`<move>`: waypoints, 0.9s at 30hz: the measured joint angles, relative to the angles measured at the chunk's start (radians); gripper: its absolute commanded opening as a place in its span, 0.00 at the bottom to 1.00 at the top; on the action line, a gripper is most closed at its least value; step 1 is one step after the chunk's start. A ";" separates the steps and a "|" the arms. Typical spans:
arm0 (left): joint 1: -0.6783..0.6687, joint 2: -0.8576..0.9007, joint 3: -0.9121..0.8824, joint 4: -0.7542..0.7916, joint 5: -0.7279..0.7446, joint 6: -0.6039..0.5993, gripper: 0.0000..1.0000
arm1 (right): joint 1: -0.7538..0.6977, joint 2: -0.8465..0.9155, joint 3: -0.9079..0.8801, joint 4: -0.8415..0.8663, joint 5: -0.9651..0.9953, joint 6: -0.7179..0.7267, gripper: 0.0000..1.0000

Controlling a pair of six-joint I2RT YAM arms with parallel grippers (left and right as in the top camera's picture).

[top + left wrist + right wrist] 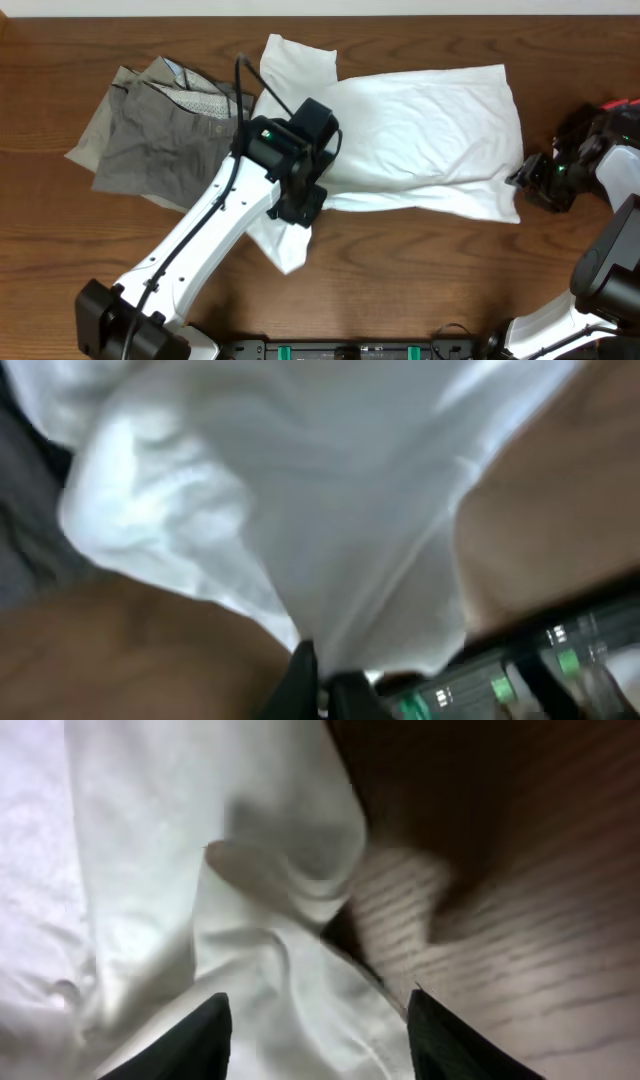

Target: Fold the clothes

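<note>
Your left gripper (322, 682) is pinching the white T-shirt (420, 130) between its tips, cloth fanning away ahead of them; overhead, the arm (200, 240) is hiding this. Your right gripper (318, 1032) is hovering, fingers apart, over the shirt's edge, bare table (540, 920) lying beside one finger.

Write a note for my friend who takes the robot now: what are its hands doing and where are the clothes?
Left hand: shut, pinching the white T-shirt at its near-left part.
Right hand: open, fingers either side of the shirt's right edge, not gripping.
Grey trousers: crumpled on the table, left of the shirt.
Done: nothing looks folded yet.
Left: fold the shirt, then the trousers.
</note>
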 measured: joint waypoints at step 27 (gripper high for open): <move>0.000 0.013 -0.004 -0.036 0.080 -0.019 0.06 | 0.011 -0.004 -0.127 -0.037 0.045 0.012 0.05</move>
